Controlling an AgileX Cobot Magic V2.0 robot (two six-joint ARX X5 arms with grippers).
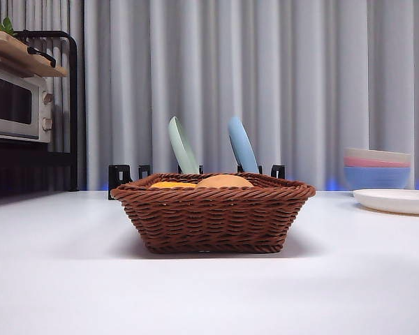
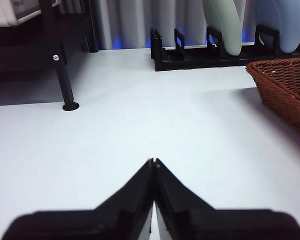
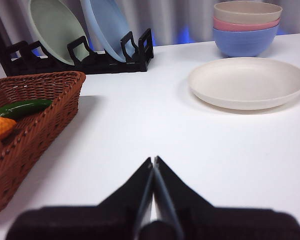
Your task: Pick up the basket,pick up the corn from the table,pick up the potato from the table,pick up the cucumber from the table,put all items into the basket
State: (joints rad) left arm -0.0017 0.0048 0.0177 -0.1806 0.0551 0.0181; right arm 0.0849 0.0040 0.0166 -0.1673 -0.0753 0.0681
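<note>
Wicker of a dark reddish-brown made up the basket (image 1: 213,213), which was seen standing on the white table (image 1: 63,279) at the middle of the front view. Inside it, only the tops of two things were shown over the braided rim: the orange-yellow corn (image 1: 172,185) at about 11 o'clock from the basket's middle, and the tan potato (image 1: 225,181) just beside it at 12 o'clock. The two could not be told as touching or apart.

From the right wrist view, the cucumber (image 3: 20,108) was seen lying inside the basket near its far wall, dark green and glossy, with the corn just below it and a tan edge of the potato at the picture's border.

Behind the basket, a black dish rack (image 1: 119,178) was found, holding a pale green plate (image 1: 182,145) and a pale blue plate (image 1: 241,144), both tilted. At 3 o'clock from the basket, well apart, a cream plate (image 1: 394,201) was laid flat, and stacked bowls (image 1: 377,167) in beige, pink and blue were placed behind it. At 10 o'clock a toaster oven (image 1: 17,108) was kept on a black shelf.

The left gripper (image 2: 153,161) was held over bare table beside the basket, its jaws pressed together on nothing. The right gripper (image 3: 153,159) was likewise clenched and empty, on the basket's other side.
</note>
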